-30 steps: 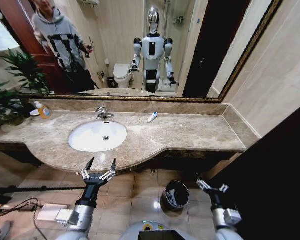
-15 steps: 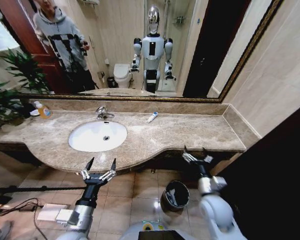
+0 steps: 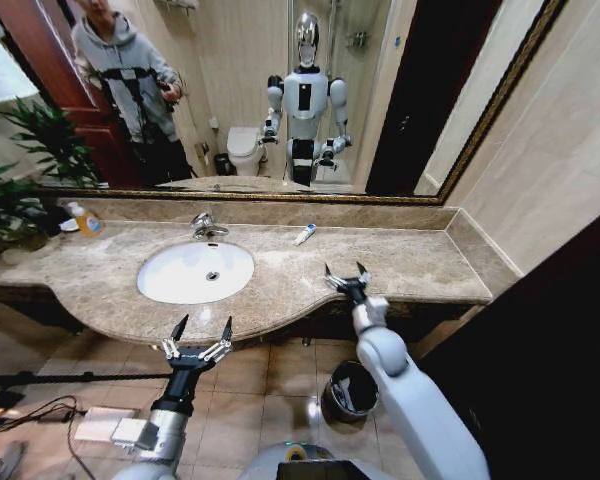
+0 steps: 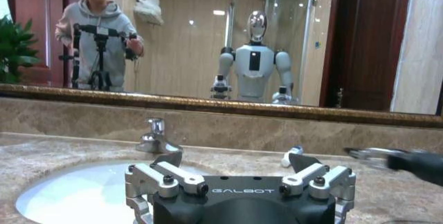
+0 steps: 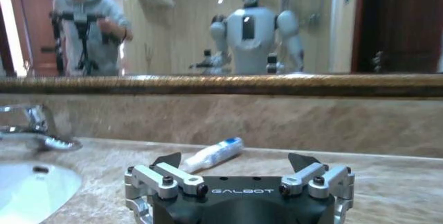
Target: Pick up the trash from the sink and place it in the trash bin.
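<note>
A small white tube with blue print (image 3: pixel 304 234), a piece of trash, lies on the marble counter behind and to the right of the white oval sink (image 3: pixel 195 272). In the right wrist view the tube (image 5: pixel 211 154) lies just ahead of my open right gripper (image 5: pixel 235 159). That right gripper (image 3: pixel 346 274) hovers over the counter's front edge, right of the basin, holding nothing. My left gripper (image 3: pixel 201 335) stands open above the counter's front edge, facing the sink (image 4: pixel 76 193). The black trash bin (image 3: pixel 338 392) stands on the floor, partly hidden by my right arm.
A chrome faucet (image 3: pixel 205 227) rises behind the basin. A yellow soap bottle (image 3: pixel 85 220) and a plant (image 3: pixel 20 190) are at the counter's far left. A wide mirror (image 3: pixel 280 100) backs the counter. Cables and a white box (image 3: pixel 100 425) lie on the floor at left.
My right arm has risen from beside the bin and swung left, up over the counter's front edge toward the tube. The left arm has not moved.
</note>
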